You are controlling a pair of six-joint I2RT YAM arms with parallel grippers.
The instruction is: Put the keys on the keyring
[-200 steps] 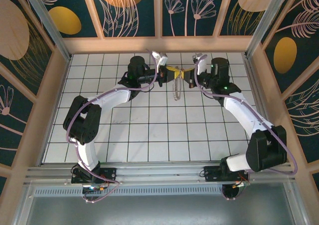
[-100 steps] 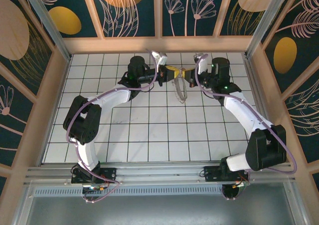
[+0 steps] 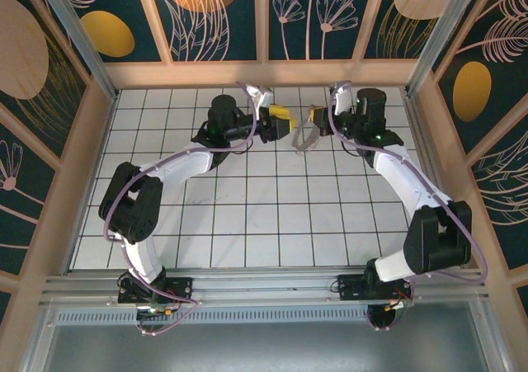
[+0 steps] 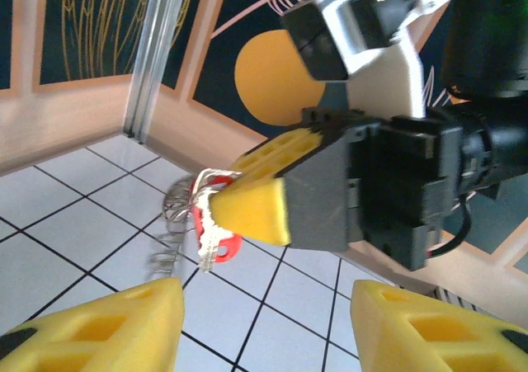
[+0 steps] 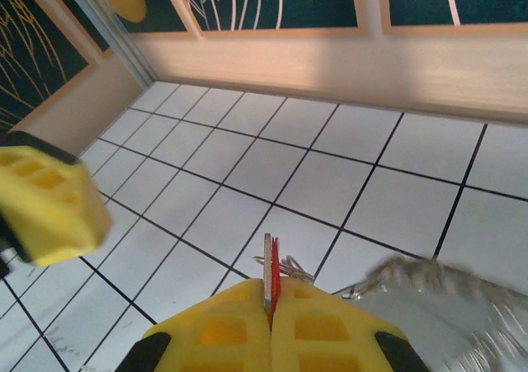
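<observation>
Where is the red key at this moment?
In the left wrist view, the red key is pinched at the tip of the right gripper, with the keyring bunched against it.

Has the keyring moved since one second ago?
Yes. Seen from above, the keyring has shifted right across the tiles, toward the right wall.

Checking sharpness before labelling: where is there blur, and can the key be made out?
Right wrist view: keyring motion-blurred, key edge-on but crisp. Left wrist view: key's red head clear, the left hand's fingers soft. Top view: sharp, evenly lit, key too small to tell.
</observation>
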